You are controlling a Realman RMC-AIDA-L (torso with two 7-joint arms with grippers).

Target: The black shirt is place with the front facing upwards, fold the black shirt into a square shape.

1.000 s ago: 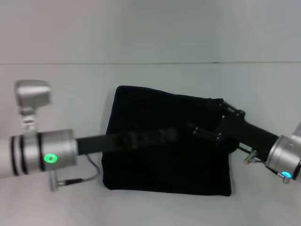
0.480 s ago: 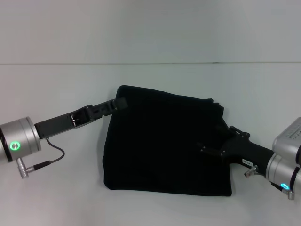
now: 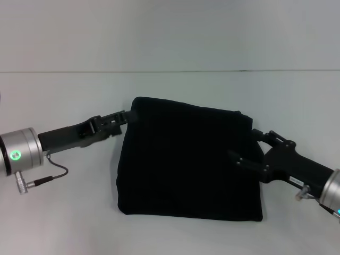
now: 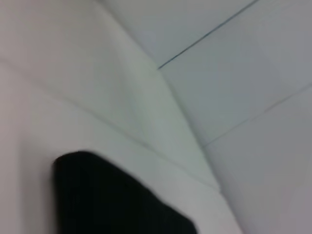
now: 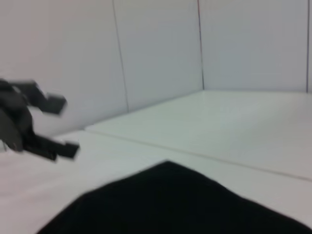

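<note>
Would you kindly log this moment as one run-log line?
black shirt: folded, roughly square, flat on table | left gripper: open, at far-left corner | right gripper: open, at right edge

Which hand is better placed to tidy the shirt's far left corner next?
Probably the left. The left hand sits right at that far corner of the folded black shirt, fingers apart. The right hand is open at the opposite edge and would have to cross the whole cloth.

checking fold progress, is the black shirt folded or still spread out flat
Folded. The black shirt lies as a compact, roughly square block with straight edges; no sleeves, collar or lettering show.
</note>
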